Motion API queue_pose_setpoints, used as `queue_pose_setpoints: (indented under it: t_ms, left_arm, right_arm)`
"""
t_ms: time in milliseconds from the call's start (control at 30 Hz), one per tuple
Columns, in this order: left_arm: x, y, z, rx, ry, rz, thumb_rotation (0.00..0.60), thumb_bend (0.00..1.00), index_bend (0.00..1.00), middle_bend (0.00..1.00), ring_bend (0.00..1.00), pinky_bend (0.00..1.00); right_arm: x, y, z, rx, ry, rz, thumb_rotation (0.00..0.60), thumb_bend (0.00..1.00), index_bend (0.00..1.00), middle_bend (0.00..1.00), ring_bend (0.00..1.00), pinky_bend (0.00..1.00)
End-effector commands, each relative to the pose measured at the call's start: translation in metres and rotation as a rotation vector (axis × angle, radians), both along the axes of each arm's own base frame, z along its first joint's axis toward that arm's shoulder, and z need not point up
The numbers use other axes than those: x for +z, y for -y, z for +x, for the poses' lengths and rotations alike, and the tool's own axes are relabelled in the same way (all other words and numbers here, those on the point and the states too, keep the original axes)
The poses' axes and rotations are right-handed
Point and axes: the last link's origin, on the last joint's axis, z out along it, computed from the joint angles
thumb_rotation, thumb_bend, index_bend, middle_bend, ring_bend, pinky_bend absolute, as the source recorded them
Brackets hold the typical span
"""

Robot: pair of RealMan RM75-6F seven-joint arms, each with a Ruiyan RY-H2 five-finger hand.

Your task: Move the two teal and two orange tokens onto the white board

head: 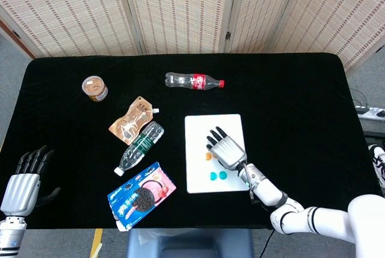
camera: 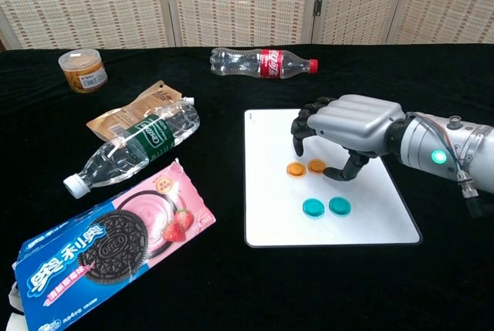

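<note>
You have a cola bottle (camera: 262, 62) lying on its side at the top centre of the chest view, red cap pointing right. A small tub (camera: 83, 71) with a tan lid stands at the upper left. Left of centre, a brown pouch (camera: 133, 116) lies touching a clear water bottle (camera: 131, 148) with a green label, its white cap toward the lower left. A blue-and-pink cookie pack (camera: 108, 243) sits at the lower left. All rest on the black table (camera: 216, 285), with woven screens (head: 180, 8) behind.
</note>
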Motion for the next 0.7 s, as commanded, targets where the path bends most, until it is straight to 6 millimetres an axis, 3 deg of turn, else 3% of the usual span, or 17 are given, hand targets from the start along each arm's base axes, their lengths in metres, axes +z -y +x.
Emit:
queue_pose_setpoints:
  t_ms: [33, 200, 333, 533, 700]
  left_arm:
    - [0.000, 0.000, 0.000, -0.001, -0.001, 0.001, 0.600, 0.25, 0.10, 0.04, 0.05, 0.00]
    - [0.003, -0.003, 0.001, -0.007, 0.000, 0.009, 0.600, 0.25, 0.10, 0.04, 0.05, 0.00]
    - [0.003, -0.005, 0.002, -0.011, 0.004, 0.012, 0.600, 0.25, 0.10, 0.04, 0.05, 0.00]
    - [0.002, -0.009, 0.003, -0.010, 0.009, 0.022, 0.600, 0.25, 0.08, 0.03, 0.05, 0.00]
    - [0.001, -0.012, 0.005, -0.007, 0.011, 0.023, 0.600, 0.25, 0.08, 0.03, 0.05, 0.00]
  right_arm:
    - [0.005, 0.001, 0.001, -0.006, 0.020, -0.009, 0.600, 0.45, 0.33, 0.17, 0.04, 0.00]
    - [0.039, 0.004, -0.003, -0.034, 0.103, -0.121, 0.600, 0.45, 0.30, 0.17, 0.07, 0.00]
    - [0.076, -0.001, -0.022, -0.079, 0.158, -0.229, 0.600, 0.45, 0.26, 0.17, 0.09, 0.00]
    - [0.130, -0.025, -0.062, -0.135, 0.255, -0.380, 0.600, 0.45, 0.17, 0.14, 0.10, 0.00]
    - [0.162, -0.053, -0.095, -0.195, 0.352, -0.439, 0.600, 0.45, 0.05, 0.03, 0.01, 0.00]
